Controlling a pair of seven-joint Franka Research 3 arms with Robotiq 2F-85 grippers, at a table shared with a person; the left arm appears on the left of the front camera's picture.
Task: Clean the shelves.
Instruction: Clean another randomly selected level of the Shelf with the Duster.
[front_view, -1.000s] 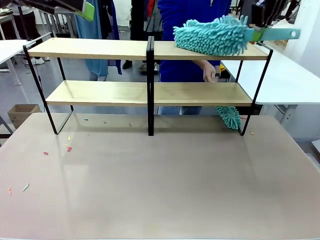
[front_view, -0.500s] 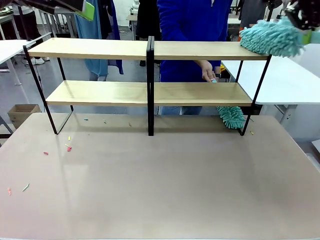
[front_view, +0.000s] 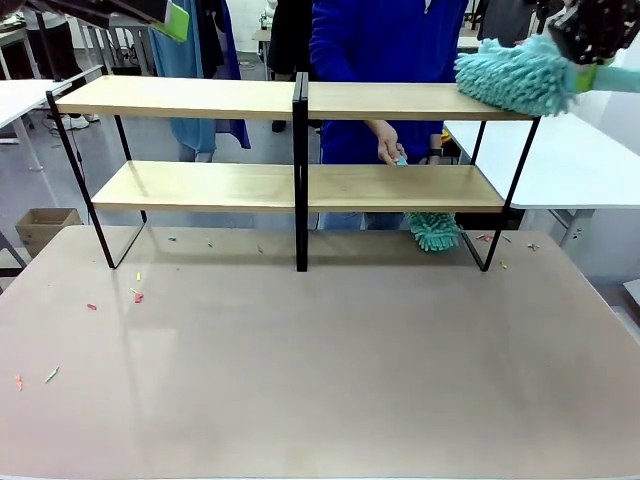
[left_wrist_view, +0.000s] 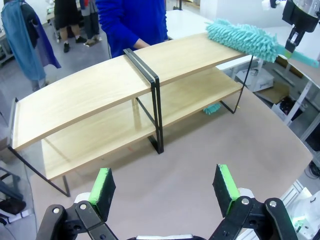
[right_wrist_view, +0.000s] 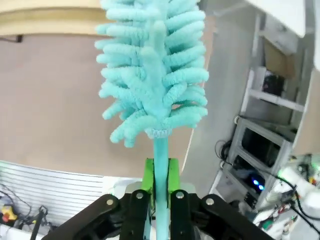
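The shelves stand across the far side of the table, two light wood boards in a black frame. My right gripper is shut on the handle of a teal fluffy duster, whose head rests on the right end of the top board. In the right wrist view the duster rises straight from my shut right gripper. My left gripper hangs open high over the table, facing the shelves. A person in blue holds a second teal duster under the lower board.
Small coloured scraps lie on the table at the left, and a few more by the rack's right foot. A white table stands behind at the right. A cardboard box sits on the floor at the left.
My right gripper swept the duster along the top board from right of centre to its right end, then back a little. The person's duster and hand moved left under the lower board.
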